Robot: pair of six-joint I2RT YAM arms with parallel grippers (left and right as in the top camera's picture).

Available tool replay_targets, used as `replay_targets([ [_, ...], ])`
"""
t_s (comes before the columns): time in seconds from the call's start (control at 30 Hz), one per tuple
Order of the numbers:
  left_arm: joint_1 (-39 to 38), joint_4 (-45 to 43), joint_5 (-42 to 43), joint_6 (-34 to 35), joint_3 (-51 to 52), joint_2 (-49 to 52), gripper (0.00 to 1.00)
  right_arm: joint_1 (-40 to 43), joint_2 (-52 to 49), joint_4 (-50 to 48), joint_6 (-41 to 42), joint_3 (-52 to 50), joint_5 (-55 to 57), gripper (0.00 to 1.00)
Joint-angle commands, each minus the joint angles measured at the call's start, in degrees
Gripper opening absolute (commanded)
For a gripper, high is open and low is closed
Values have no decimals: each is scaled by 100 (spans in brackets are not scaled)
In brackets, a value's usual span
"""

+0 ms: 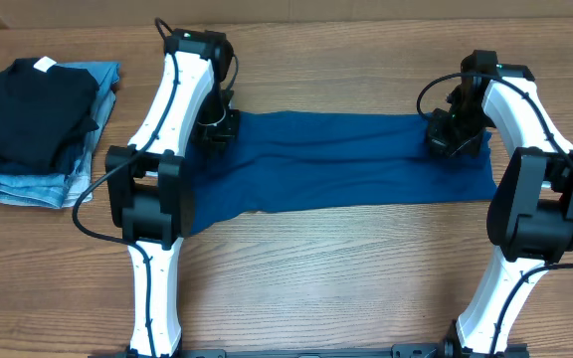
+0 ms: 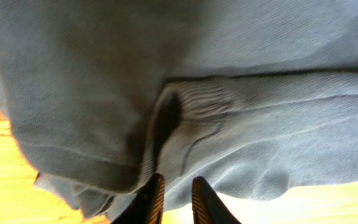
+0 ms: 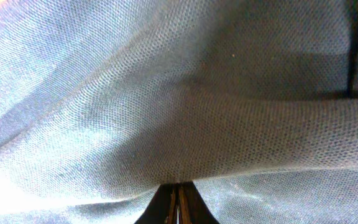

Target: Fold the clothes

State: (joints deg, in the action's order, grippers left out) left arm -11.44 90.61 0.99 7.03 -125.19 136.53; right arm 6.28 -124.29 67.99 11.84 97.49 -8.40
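The clothes are one dark-blue shirt [image 1: 336,159], lying as a long band across the middle of the table. My left gripper [image 1: 217,132] is low over the shirt's left end. In the left wrist view the left gripper [image 2: 174,179] shows a narrow gap between its fingers, with the shirt [image 2: 260,112] and its near edge lying in that gap beside a ribbed hem. My right gripper [image 1: 453,139] sits on the shirt's right end. The right wrist view shows the right gripper [image 3: 179,185] shut, with the cloth [image 3: 166,93] lying in loose folds at its tips.
A folded black garment [image 1: 33,109] with a white tag lies on light-blue jeans [image 1: 28,184] at the far left of the wooden table [image 1: 346,268]. Both arm bases stand at the near edge.
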Motion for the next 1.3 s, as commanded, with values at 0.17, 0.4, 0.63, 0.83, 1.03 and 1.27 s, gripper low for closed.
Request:
replay_targets([
  [0.17,-247,-186,-35,-70,-92,-133,17,15,219,70,-24,116,-374,4],
  [0.4,-245,-610,-37,-258,-92,-131,41,15,221,-138,-330,136,-1700,11],
  [0.63,-245,-975,-37,-970,-48,-127,42,15,212,-481,-326,120,-1047,18],
  [0.83,-245,-1270,-129,-1137,125,-118,50,15,188,-649,-328,120,-898,21],
  [1.03,-245,-1209,-205,-1517,133,-118,55,15,188,-710,-328,116,-588,22],
  [1.27,-245,-1154,-120,-1849,424,-116,56,15,188,-704,-328,116,-284,24],
])
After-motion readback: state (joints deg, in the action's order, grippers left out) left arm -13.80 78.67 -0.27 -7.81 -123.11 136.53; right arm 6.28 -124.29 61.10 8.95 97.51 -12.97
